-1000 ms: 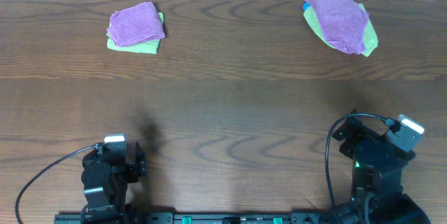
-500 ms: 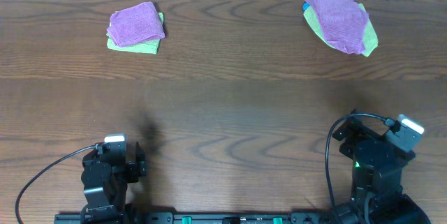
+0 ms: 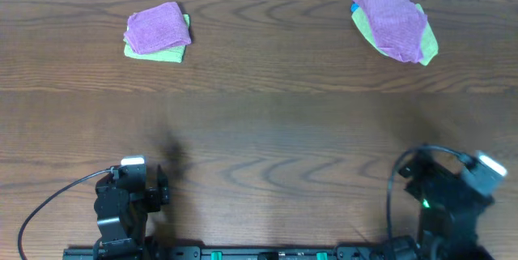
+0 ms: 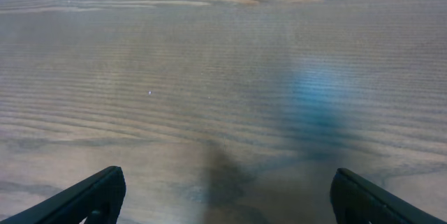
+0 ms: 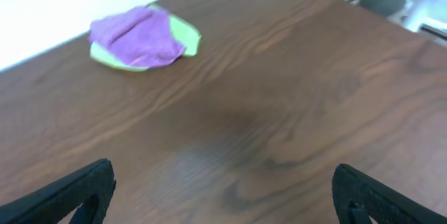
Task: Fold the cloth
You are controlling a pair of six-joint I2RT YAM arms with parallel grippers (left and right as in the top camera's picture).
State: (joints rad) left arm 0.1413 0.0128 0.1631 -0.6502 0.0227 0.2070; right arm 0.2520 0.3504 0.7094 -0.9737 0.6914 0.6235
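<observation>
Across the brown table [image 3: 259,130], a rumpled purple cloth [image 3: 390,19] is lying on a green cloth [image 3: 430,47] at far right, and a folded stack [image 3: 157,33] is sitting at far left. The right arm [image 3: 449,203] is shifting right and nearer than a moment ago, likely drawing back toward the near edge, the purple cloth well apart. The right gripper [image 5: 223,189] and left gripper [image 4: 227,196] are gaping wide, empty.

From my console, two cloth stacks lie along the far edge of the bench [image 3: 267,122]: the left stack [image 3: 157,33] toward the far-left corner, the right stack [image 3: 394,23] toward the far-right, well apart. In each, one cloth rests on another. The left arm [image 3: 121,207] and right arm [image 3: 449,203] sit at the near edge, well apart from both stacks.
</observation>
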